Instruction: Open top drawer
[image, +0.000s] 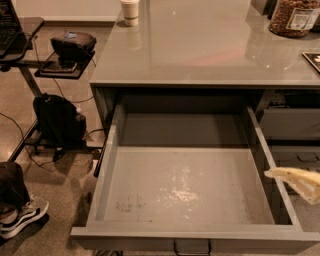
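The top drawer (107, 165) is a wide, deep grey metal drawer. It stands pulled far out from under the grey counter. Its pale scuffed floor (185, 187) is bare. Its small pull handle (192, 247) sits centred on the front at the bottom edge of the view. My gripper (295, 180) shows only as a cream finger at the right edge, just outside the drawer's right wall. It touches nothing that I can see.
A grey counter (210, 45) carries a white cup (130, 11) and a jar (295, 17). Narrower grey drawers (290, 122) sit to the right. A black backpack (57, 122), a side desk (60, 55) and a person's shoe (22, 217) are on the left.
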